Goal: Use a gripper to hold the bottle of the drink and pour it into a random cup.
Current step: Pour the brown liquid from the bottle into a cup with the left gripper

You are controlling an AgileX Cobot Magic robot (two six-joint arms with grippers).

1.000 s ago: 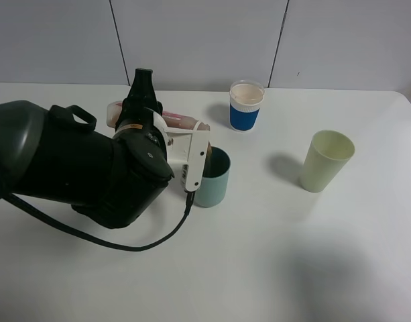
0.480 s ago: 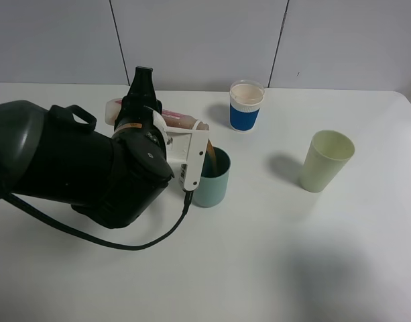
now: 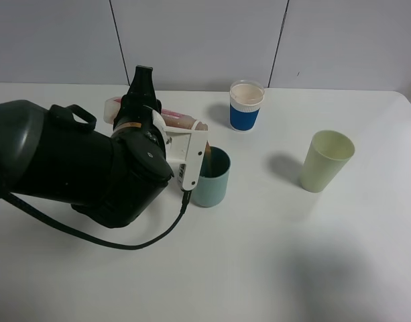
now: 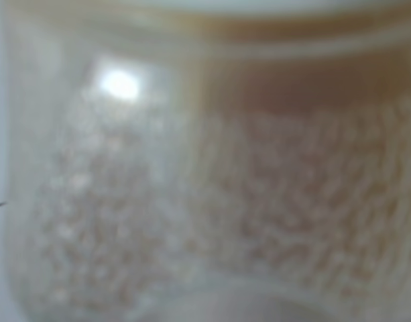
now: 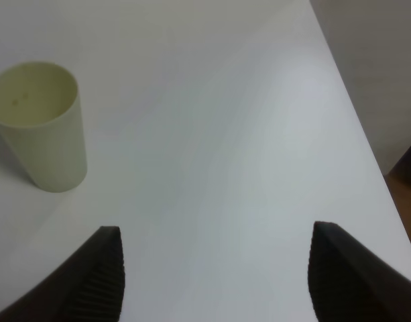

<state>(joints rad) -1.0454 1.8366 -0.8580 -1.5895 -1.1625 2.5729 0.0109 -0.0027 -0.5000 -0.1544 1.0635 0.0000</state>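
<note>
The left gripper [image 3: 141, 111] jaws stay tight on the bottle [image 3: 182, 122]; now the drink [image 3: 206, 153] falls into the cup [image 3: 215, 184] just beside them. The right gripper [image 5: 215, 282] jaws are apart above the white table [image 3: 292, 255], and a grey wall [image 3: 192, 40] stands behind.

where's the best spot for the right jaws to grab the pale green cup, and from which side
Probably its mid wall, jaws level, coming from the right of the high view. The pale green cup stands upright and alone and widens toward the rim, so a grip below the rim should hold. The right gripper is open.
</note>
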